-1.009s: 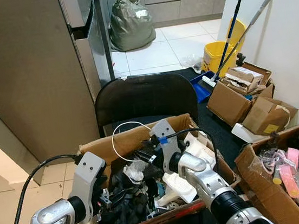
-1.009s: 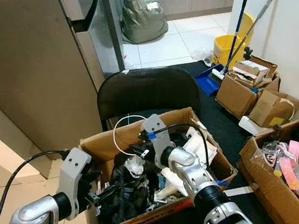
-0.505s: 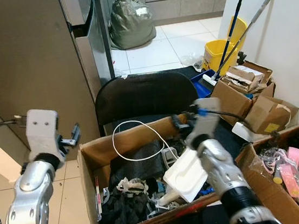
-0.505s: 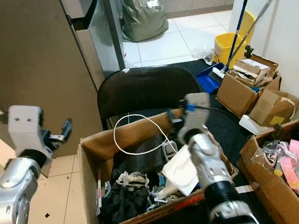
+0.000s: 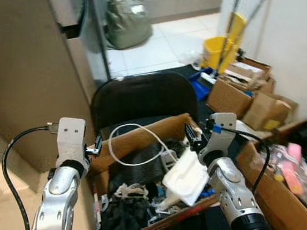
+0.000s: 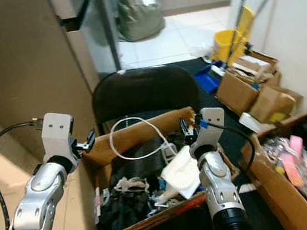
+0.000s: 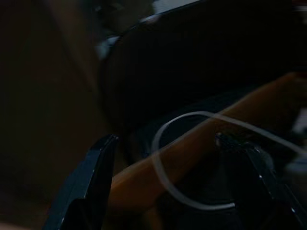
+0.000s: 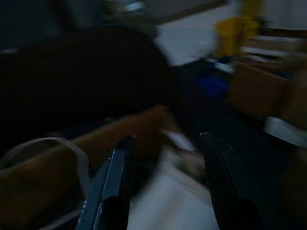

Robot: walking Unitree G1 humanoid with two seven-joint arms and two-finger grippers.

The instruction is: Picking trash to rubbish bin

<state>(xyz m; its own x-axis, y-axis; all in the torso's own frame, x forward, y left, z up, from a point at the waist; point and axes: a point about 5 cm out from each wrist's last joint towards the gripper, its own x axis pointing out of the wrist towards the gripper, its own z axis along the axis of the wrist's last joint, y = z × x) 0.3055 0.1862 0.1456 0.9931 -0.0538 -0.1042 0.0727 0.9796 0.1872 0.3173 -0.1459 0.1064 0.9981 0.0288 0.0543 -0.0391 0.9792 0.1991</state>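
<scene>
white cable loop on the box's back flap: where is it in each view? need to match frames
Left eye view: the thin white cable loop drapes over the brown cardboard box's back flap, centre-left.
Right eye view: same loop, centre, left of the right gripper.
Left wrist view: pale ring across the flap, between the fingers.
Right wrist view: faint arc beside one finger.
Shared landmark: black chair back behind the box.
</scene>
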